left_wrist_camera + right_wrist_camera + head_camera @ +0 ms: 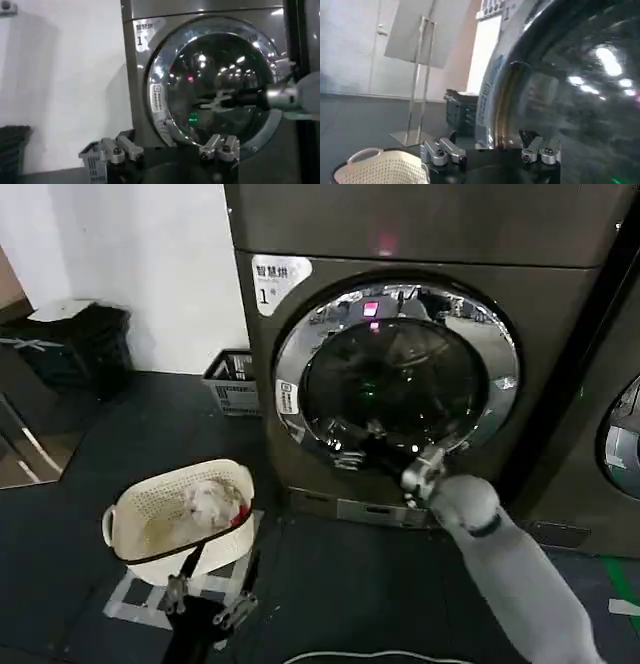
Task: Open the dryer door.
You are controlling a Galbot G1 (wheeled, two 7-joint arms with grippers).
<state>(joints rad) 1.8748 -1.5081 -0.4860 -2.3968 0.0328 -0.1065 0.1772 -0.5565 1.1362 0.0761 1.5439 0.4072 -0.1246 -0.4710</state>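
You've got the right gripper (418,476) up at the lower rim of the dryer door (396,374), which sits on the front of the dark grey machine (300,444) marked 1; its fingers are spread wide w/ nothing held. Left gripper (208,599) hangs low beside the laundry basket (135,529), fingers also apart, empty.

The right end effector (418,476) reaches the dryer door (397,374) at about seven o'clock on its chrome rim, but whether it touches the rim cannot be told. The neighbouring machine's round door (622,438) is cut off at three o'clock by the head view's edge. The small print on the white label (280,282) beside the "1" is too small to read.
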